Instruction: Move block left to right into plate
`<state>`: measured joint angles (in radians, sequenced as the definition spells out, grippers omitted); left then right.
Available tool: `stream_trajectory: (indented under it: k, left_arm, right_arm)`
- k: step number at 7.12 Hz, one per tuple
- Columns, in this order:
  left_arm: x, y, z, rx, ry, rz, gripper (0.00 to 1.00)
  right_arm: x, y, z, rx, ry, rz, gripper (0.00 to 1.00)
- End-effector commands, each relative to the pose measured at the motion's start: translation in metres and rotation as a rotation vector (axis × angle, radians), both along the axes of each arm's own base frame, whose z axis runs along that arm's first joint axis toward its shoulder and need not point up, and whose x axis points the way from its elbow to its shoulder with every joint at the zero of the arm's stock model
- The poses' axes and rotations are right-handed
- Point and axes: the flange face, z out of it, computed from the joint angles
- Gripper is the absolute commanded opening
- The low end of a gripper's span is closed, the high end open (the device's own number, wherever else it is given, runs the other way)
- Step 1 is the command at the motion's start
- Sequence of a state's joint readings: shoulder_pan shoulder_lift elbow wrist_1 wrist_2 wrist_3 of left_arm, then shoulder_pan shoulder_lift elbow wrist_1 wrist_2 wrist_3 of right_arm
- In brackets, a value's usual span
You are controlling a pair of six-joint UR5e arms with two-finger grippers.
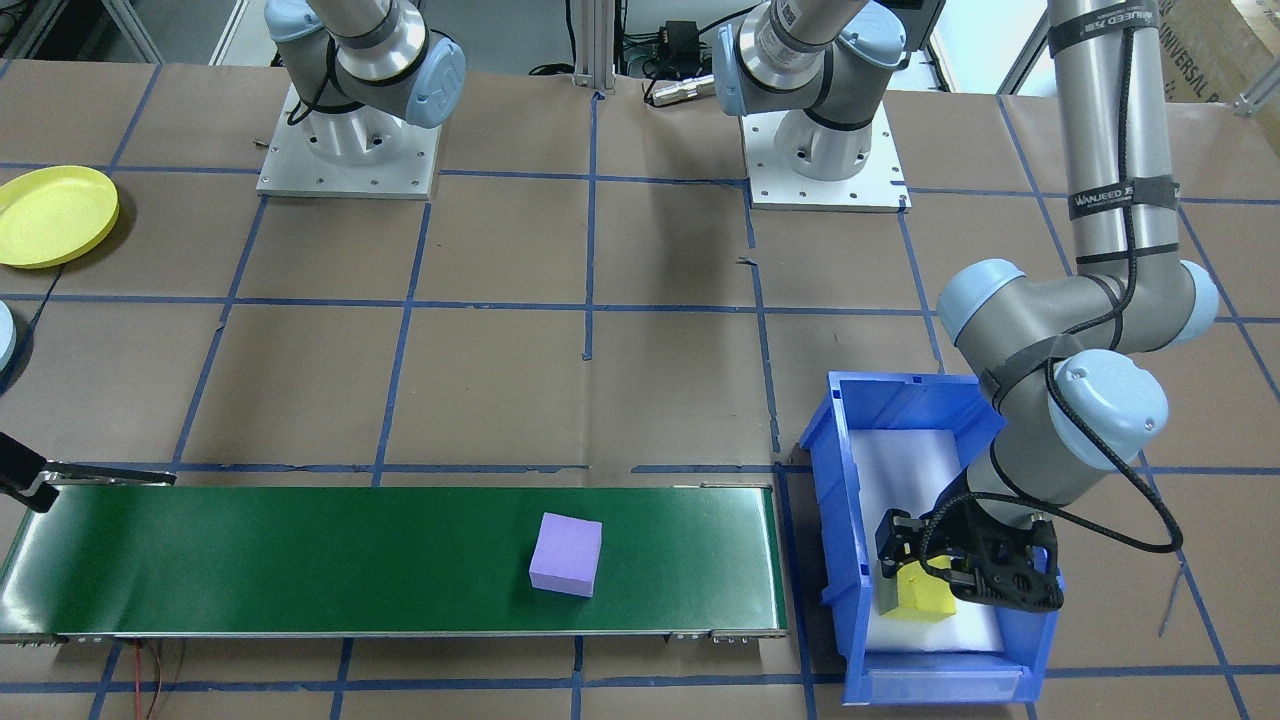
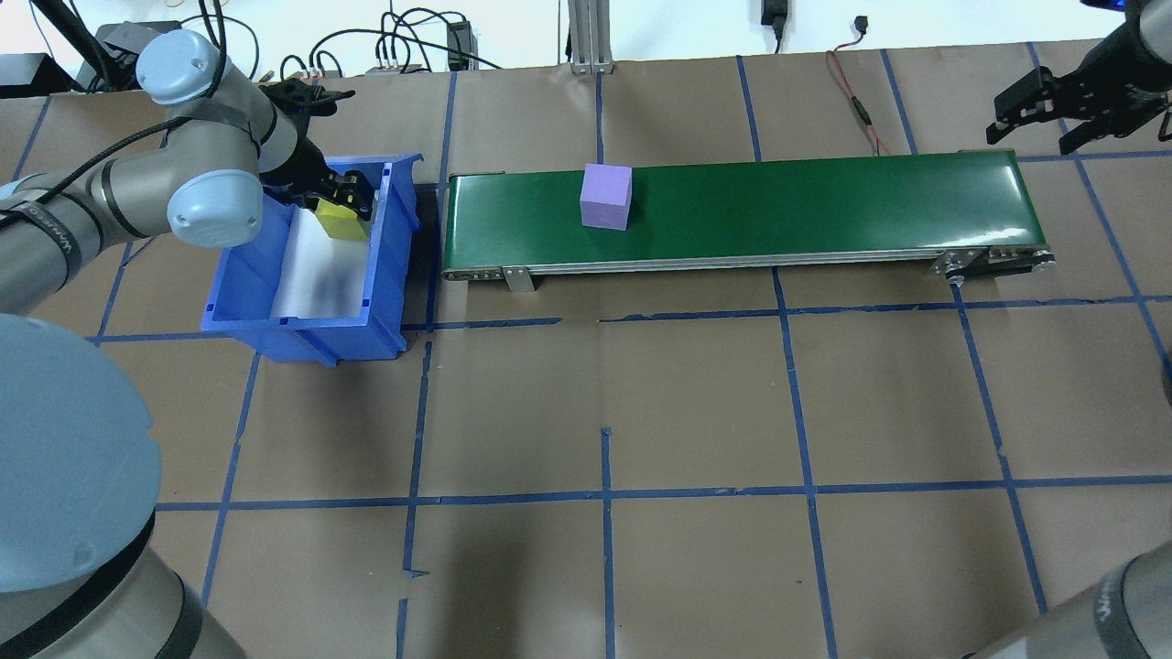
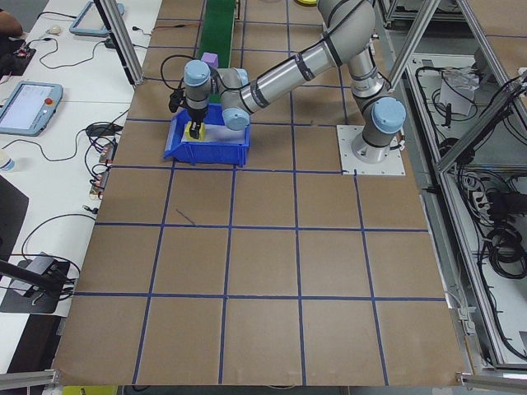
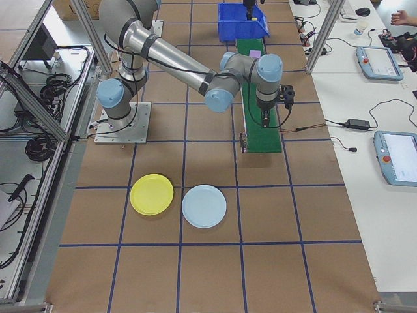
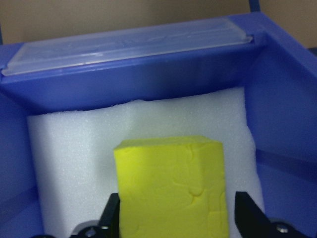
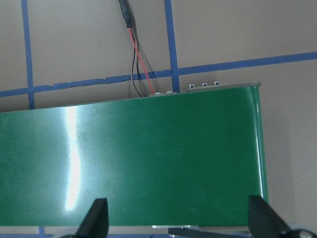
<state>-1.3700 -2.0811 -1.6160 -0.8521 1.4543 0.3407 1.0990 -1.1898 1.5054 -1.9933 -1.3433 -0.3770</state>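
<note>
— Gripper on your left arm, what is it doing?
— My left gripper (image 5: pixel 173 220) is down inside the blue plastic bin (image 1: pixel 835 520), its fingers (image 5: pixel 110 218) spread to either side of the yellow foam block (image 5: pixel 171 186) on the white foam lining (image 5: pixel 74 158); whether they touch it I cannot tell.
— And the other?
— My right gripper (image 6: pixel 176 223) hangs wide open and empty over the far right end of the green conveyor belt (image 2: pixel 824 197). A purple foam cube (image 2: pixel 605 196) sits on the belt, nearer the bin. The round yellow plate (image 4: pixel 152 194) lies on the brown worktop (image 2: pixel 696 403), just beside a pale blue plate (image 4: pixel 204 206).
</note>
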Motion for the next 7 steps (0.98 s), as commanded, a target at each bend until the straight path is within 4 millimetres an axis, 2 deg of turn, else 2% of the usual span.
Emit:
stream_trajectory:
  k: [1, 2, 3, 4, 5, 6, 7]
  left_arm:
    - [-0.006, 0.017, 0.082, -0.115, -0.016, 0.000, 0.41]
    - [-0.017, 0.034, 0.129, -0.186, -0.024, -0.016, 0.41]
    - [-0.051, 0.047, 0.158, -0.236, -0.024, -0.061, 0.41]
    - [-0.099, 0.057, 0.178, -0.271, 0.001, -0.082, 0.41]
    - [-0.152, 0.067, 0.179, -0.263, 0.059, -0.026, 0.41]
    - [-0.179, 0.068, 0.159, -0.226, 0.077, -0.033, 0.41]
    - [-0.184, 0.055, 0.128, -0.217, 0.086, -0.040, 0.41]
  right_arm:
    - [-0.005, -0.020, -0.028, -0.076, -0.023, 0.013, 1.00]
    - [-0.003, -0.025, -0.039, -0.081, -0.064, 0.021, 1.00]
    - [-0.002, -0.029, -0.049, -0.087, -0.095, 0.024, 1.00]
    - [0.004, -0.026, -0.064, -0.082, -0.157, 0.023, 1.00]
    - [0.013, -0.020, -0.075, -0.074, -0.211, 0.023, 1.00]
    - [0.012, -0.019, -0.077, -0.072, -0.216, 0.020, 1.00]
    - [0.017, -0.020, -0.077, -0.083, -0.250, 0.021, 1.00]
